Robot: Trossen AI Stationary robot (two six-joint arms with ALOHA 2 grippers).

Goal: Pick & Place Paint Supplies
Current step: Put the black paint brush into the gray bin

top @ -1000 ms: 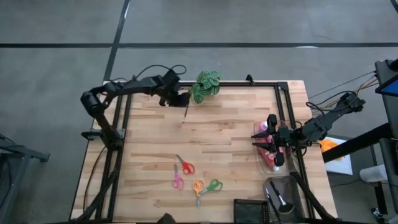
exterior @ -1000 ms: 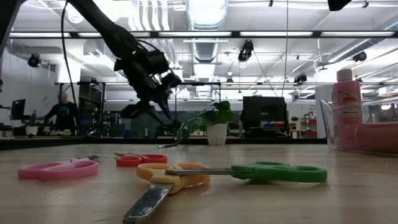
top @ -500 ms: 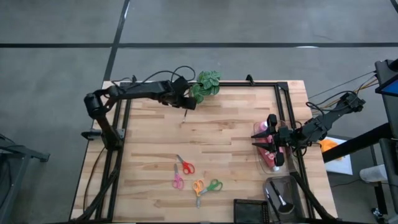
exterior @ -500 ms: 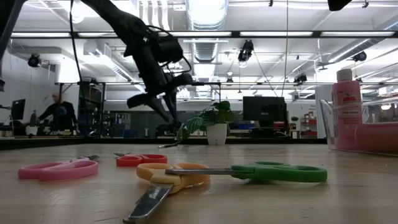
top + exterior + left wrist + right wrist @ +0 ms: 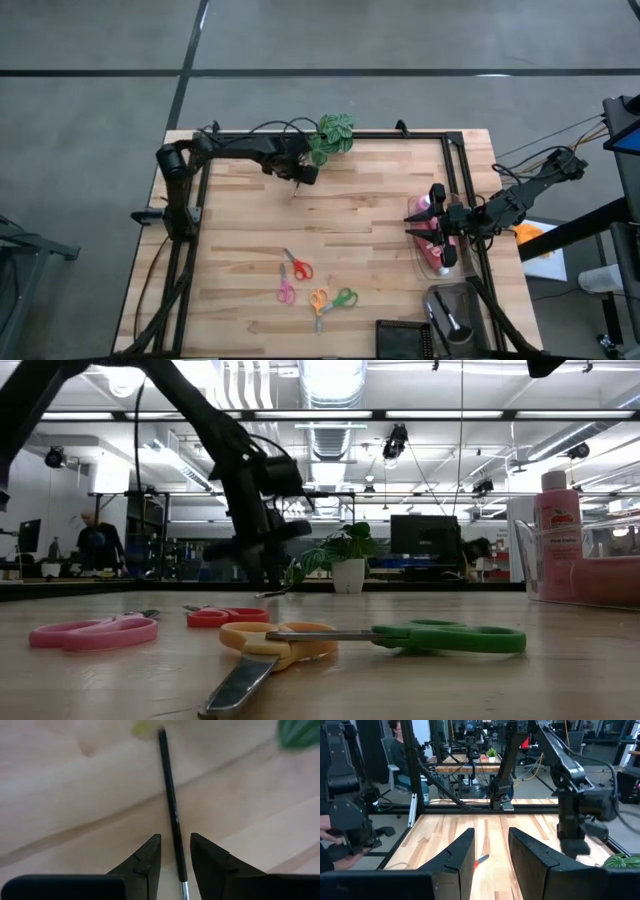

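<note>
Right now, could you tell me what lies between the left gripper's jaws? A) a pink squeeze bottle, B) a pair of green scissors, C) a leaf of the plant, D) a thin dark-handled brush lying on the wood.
D: the left wrist view shows the thin dark-handled brush lying flat on the table, running between the open jaws of the left gripper.

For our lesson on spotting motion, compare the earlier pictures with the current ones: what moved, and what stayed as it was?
The left gripper turned a little beside the plant and came down; its open fingers now straddle the brush lying on the table, not yet closed on it. The right gripper, the pink bottles and the scissors stayed put.
</note>
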